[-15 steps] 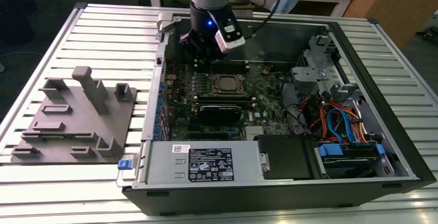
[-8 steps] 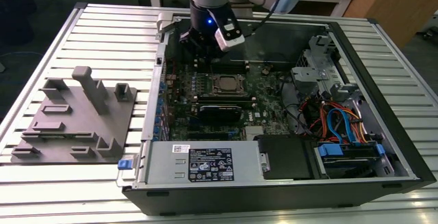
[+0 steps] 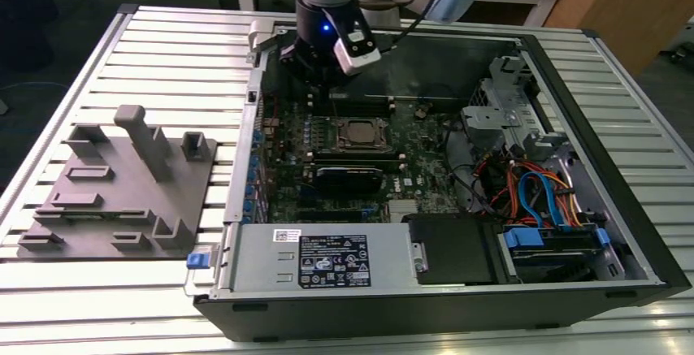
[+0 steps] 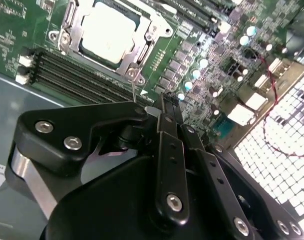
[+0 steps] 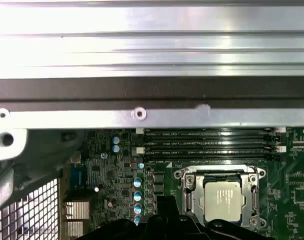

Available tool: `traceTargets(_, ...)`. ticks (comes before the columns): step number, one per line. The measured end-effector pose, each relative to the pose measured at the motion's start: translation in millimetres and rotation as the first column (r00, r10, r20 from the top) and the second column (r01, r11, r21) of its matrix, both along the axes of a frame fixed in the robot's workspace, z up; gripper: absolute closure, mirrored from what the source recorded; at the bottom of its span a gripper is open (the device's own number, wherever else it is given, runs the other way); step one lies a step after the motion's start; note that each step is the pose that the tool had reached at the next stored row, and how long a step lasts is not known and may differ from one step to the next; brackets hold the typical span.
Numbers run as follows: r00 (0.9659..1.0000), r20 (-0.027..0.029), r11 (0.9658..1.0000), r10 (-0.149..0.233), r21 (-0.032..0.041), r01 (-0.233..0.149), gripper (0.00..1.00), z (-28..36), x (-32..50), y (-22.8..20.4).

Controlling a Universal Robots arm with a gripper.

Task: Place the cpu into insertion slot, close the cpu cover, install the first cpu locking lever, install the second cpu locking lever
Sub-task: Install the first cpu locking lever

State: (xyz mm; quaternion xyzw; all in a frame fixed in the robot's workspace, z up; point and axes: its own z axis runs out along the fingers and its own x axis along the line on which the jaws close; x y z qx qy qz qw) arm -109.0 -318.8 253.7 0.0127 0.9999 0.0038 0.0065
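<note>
Cpu (image 4: 108, 31) seated in insertion slot (image 5: 219, 178), cpu cover (image 4: 141, 52) lying flat around it. End effector (image 4: 169, 100) just beside, over motherboard (image 4: 12, 30), fingers pressed together, empty.

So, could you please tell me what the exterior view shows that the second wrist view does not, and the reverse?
The exterior view adds the whole open computer case, the silver labelled box and, on the exterior view's left, the grey fixture plate. The second wrist view adds a perforated panel and a red wire. Both share the gripper above the motherboard and the cpu seated in the insertion slot.
</note>
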Motion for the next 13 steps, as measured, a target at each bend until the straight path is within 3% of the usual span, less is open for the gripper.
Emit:
traceTargets(10, 1.0000, 0.0000, 1.0000, 0.001, 0.0001, -0.001, 0.89, 0.0, 0.8, 12.8)
traceTargets(13, 1.0000, 0.0000, 1.0000, 0.001, 0.0002, -0.001, 0.89, -0.1, 4.5, 13.6)
